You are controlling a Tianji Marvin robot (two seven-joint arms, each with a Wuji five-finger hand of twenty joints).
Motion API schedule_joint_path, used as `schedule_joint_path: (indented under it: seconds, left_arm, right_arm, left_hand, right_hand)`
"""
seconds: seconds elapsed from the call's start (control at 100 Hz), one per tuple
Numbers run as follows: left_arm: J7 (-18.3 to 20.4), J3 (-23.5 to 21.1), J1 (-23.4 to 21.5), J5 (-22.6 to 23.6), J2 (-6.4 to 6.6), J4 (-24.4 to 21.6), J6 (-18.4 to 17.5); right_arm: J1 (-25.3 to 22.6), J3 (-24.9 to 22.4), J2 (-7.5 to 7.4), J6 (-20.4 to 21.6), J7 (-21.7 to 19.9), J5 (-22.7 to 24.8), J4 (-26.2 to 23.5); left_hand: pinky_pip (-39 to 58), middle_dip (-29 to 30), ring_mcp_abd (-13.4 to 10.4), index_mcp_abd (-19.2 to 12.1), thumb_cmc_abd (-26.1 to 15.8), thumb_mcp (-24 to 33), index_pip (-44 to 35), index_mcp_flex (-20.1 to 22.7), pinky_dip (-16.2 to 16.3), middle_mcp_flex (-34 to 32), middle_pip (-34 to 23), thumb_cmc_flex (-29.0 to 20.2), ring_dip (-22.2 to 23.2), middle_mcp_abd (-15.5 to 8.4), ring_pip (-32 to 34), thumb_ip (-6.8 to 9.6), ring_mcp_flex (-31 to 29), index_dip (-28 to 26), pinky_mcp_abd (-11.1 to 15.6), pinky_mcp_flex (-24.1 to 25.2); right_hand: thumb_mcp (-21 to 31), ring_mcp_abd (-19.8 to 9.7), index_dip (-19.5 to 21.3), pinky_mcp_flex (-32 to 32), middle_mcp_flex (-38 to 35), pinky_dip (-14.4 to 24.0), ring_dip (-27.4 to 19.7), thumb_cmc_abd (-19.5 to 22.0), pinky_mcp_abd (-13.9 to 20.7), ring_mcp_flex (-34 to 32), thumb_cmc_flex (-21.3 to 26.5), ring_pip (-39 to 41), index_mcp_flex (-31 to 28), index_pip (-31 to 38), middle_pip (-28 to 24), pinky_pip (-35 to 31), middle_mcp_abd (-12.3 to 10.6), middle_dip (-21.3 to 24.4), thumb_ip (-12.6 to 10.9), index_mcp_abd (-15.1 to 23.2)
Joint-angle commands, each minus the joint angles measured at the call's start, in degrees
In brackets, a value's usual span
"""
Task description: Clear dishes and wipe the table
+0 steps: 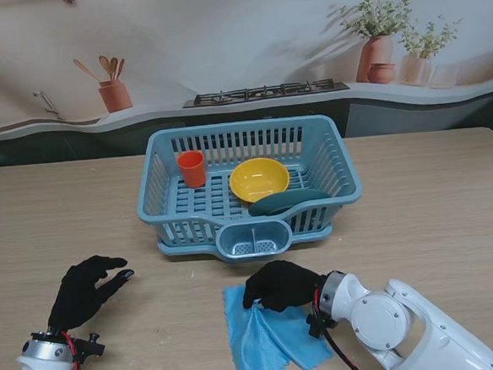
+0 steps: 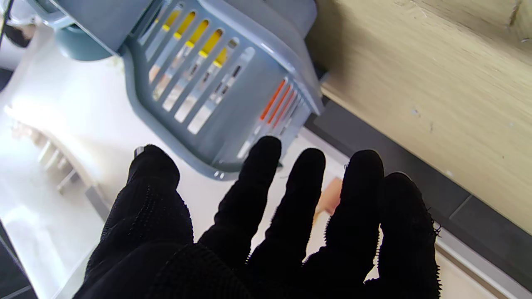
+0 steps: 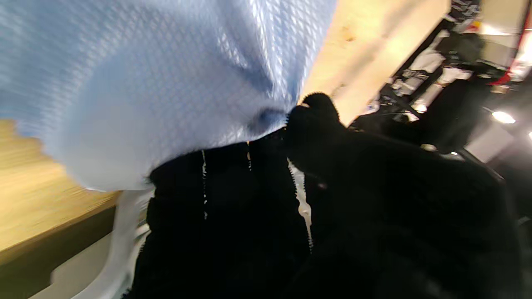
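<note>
Wiping is the step in hand, judged from the layout: the dishes sit in the rack and the cloth is gripped. The tabletop (image 1: pixel 452 213) is bare wood on both sides of the rack (image 1: pixel 340 172), which stands at the far centre. Inside it are a bowl (image 1: pixel 260 179), a dark green dish (image 1: pixel 288 201) leaning against the near-right wall, and a cup (image 1: pixel 191 168) at the far left.

The cloth (image 1: pixel 264 340) lies bunched at the near centre, just in front of the rack's cutlery pocket. The right hand (image 1: pixel 280 284) is clamped on the cloth's far edge, fingers curled into the fabric; the right wrist view is blurred but shows fabric gathered against the fingers.

The left hand (image 1: pixel 86 289) hovers at the near left, fingers apart, holding nothing.

To wipe well, press the palm flat so more cloth contacts the wood, sweep in overlapping passes, and stay clear of the rack's near wall.
</note>
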State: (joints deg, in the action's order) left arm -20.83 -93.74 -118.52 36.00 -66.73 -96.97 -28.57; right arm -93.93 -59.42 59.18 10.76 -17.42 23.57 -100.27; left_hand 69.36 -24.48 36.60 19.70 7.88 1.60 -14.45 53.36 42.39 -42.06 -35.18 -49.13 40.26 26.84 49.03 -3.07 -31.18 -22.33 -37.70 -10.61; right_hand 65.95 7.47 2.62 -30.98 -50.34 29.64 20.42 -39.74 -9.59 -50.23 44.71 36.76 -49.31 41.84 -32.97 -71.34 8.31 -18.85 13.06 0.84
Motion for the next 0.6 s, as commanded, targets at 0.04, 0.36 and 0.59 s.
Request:
schedule_joint_path:
  seconds: [0.04, 0.36, 0.59]
  left_arm:
    - [0.9, 0.1, 0.0, -0.3, -0.09, -0.3, 0.3]
    - [1.5, 0.1, 0.3, -0.5, 0.02, -0.1, 0.5]
    - [1.6, 0.2, 0.5, -0.4, 0.07, 0.0, 0.5]
  right_arm:
    - [-0.9, -0.6, -0.49, 1.6, -3.3, -0.6, -1.4]
    - [-1.3, -3.8, -1.42, 7.2, -6.0, 0.7, -0.1]
    - [-3.8, -8.0, -1.27, 11.6, -4.0, 3.3, 0.1]
  left_hand:
    - [0.8, 0.2, 2.2, -0.9, -2.7, -1.8, 0.6, 1.9, 0.6, 0.0, 0.3, -1.4, 0.6, 0.7, 0.5, 1.47, -0.4, 0.2, -0.4, 0.6]
    - [0.8, 0.2, 2.3, -1.0, -2.7, -1.8, 0.6, 1.8, 0.6, 0.0, 0.4, -1.4, 0.6, 0.7, 0.4, 1.46, -0.4, 0.2, -0.4, 0.7]
    - [0.8, 0.2, 2.2, -1.0, -2.7, -1.8, 0.6, 1.9, 0.6, -0.1, 0.4, -1.3, 0.6, 0.7, 0.4, 1.44, -0.4, 0.1, -0.4, 0.7]
  right_hand:
    - [-1.5, -2.6, 5.7, 5.5, 5.2, -4.0, -2.6, 1.0, 3.0, 4.7, -6.8, -8.2, 7.4, -9.4, 4.2, 4.8, -2.7, 2.5, -6.5, 5.7]
    - [-3.2, -4.4, 8.7, 17.4, 10.9, -5.6, -4.6, -4.1, 4.6, 15.9, -19.2, -14.7, 9.6, -8.1, 7.2, 11.4, -4.5, 3.4, -3.9, 5.7]
    - [-2.0, -5.3, 9.1, 16.6, 8.6, -5.3, -3.2, -6.4, 6.5, 14.5, -19.2, -11.9, 4.6, -7.2, 4.1, 11.3, -5.2, 2.1, -3.6, 2.4]
